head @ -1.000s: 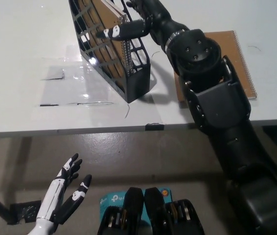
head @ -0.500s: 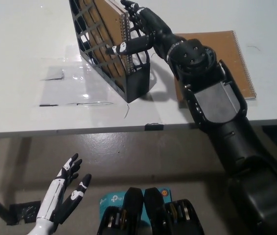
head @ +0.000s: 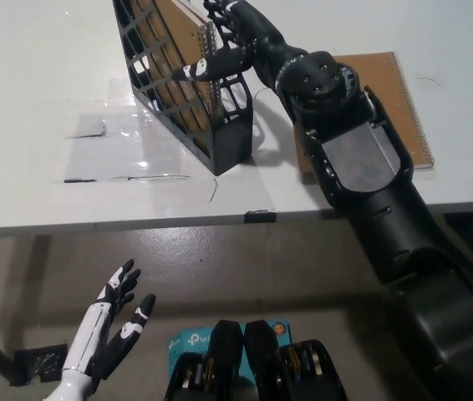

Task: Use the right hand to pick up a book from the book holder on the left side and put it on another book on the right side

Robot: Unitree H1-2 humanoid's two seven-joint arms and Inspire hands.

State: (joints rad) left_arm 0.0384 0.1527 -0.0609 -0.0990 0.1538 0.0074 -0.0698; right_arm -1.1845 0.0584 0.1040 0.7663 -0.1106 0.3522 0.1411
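Lowered slightly, right hand (head: 235, 35) fingers (head: 199, 69) open at book (head: 188, 32).

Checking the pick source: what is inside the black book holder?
A brown spiral-bound book stands inside the black book holder, the right hand at its spiral edge. The holder's walls hide its lower part, so further books cannot be ruled out.

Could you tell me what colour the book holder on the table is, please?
The book holder is black, seen in the head view.

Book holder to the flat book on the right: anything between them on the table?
Head view: only the right hand and its forearm cross between the book holder and flat book; the table there looks bare.
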